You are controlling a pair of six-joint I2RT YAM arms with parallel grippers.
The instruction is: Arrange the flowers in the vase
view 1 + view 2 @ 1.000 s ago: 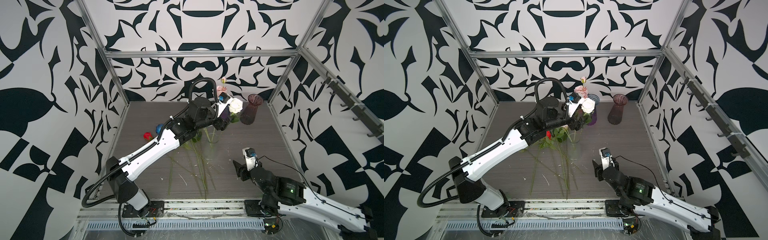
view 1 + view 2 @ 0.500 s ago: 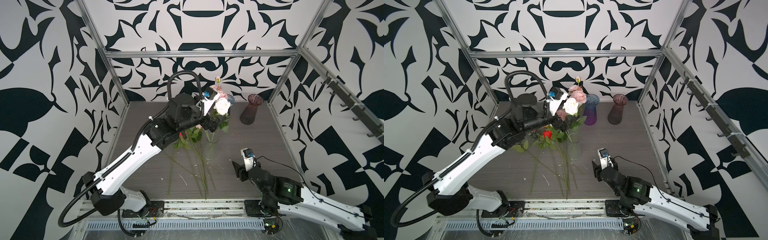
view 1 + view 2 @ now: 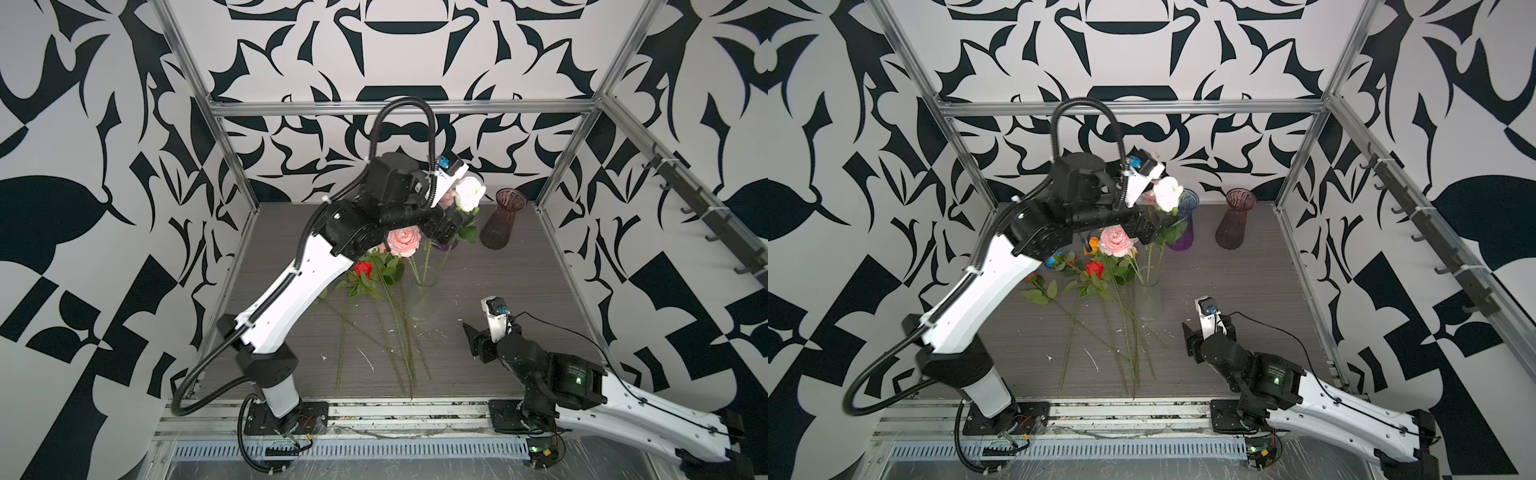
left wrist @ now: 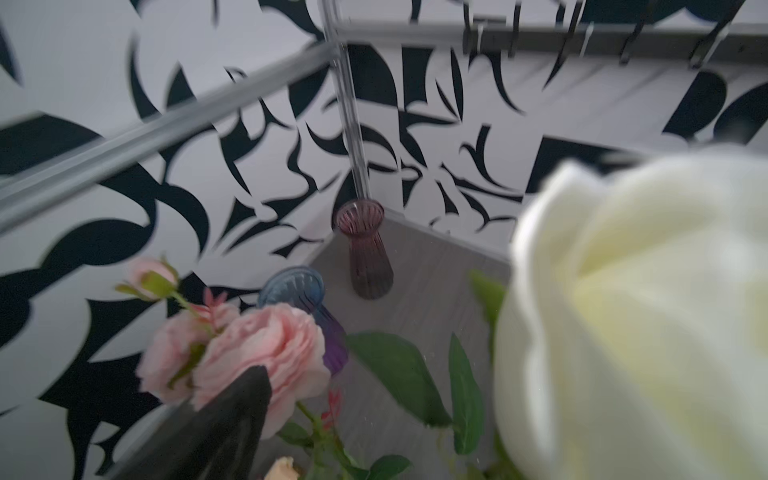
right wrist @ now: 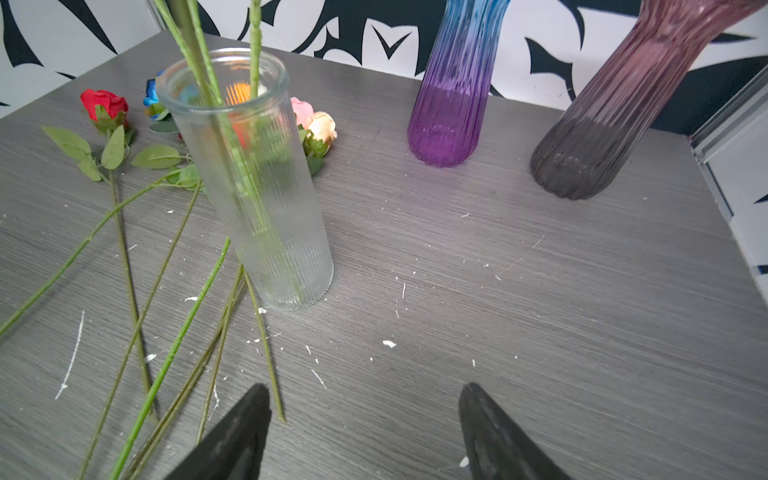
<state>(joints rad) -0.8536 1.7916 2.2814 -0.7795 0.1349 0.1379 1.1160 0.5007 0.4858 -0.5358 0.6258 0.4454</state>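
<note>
Several of the flowers (image 3: 1094, 269) are lying loose on the table (image 3: 519, 299), just left of the clear vase (image 5: 257, 199). Their heads are pointing toward the back and their long stems are running toward the front edge, so you are looking at a grasp across a stem, not along it. Your left gripper (image 3: 442, 227) is hanging high over the vase, among the white rose (image 3: 469, 194) and pink bloom (image 3: 403, 242) standing in it. In its wrist view one finger (image 4: 232, 415) is sitting wide of the middle with nothing against it and the other is hiding behind the white head, so I am reading it as open and empty. Your right gripper (image 5: 365, 390) is sitting low at the front right, jaws spread and holding nothing, with the stem ends lying just beside it. By my judgement it is the nearer one to those ends, while the left would be coming down past the standing blooms. A purple vase (image 3: 1183, 226) and a dark plum vase (image 3: 498, 220) are standing at the back, well apart from the stems.
</note>
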